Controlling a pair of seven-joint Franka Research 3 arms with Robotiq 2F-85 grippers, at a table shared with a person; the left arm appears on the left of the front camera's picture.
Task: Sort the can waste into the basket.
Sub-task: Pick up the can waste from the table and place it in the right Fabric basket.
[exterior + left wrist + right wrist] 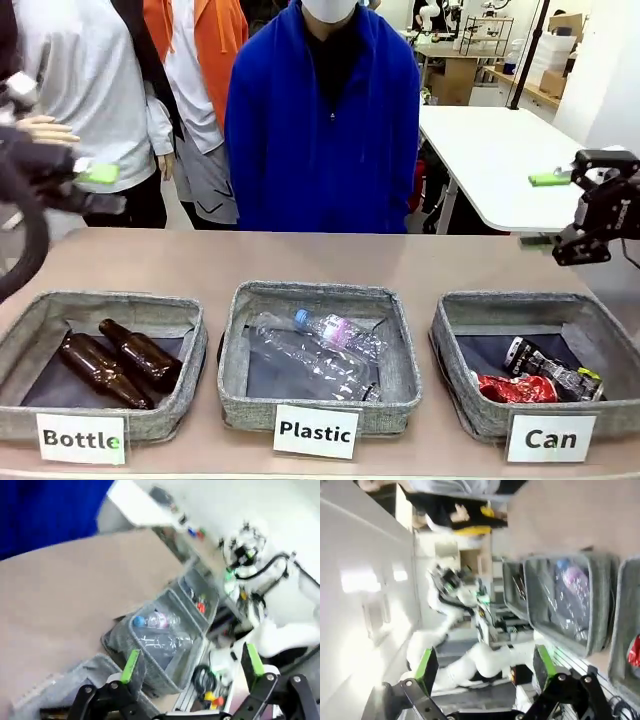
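With both pieces of can waste already lying inside the basket (455, 330) marked "Can", the sorting looks finished, or all but: the crushed red can (517, 389) rests against the basket's front wall, touching the dented black-and-silver can (552, 370) just behind it. No stray can shows on the bare brown counter (330, 260). The left claw (80, 185) hangs raised at the counter's left edge, its green-padded jaws spread wide and gripping nothing; the right claw (548, 210) is lifted above the far right corner, likewise wide apart and empty. What remains, by this evidence, is at most for the arms to settle back.

The neighbouring baskets are filled too: two brown glass bottles (120, 362) lie in the one carded "Bottle", clear plastic bottles (320, 345) in the middle one carded "Plastic". All three stand in a row along the near edge. A person in a blue jacket (322, 130) stands at the far side, hands out of sight. Behind, a white table (495, 150) and shelving mark out a bright workshop room.
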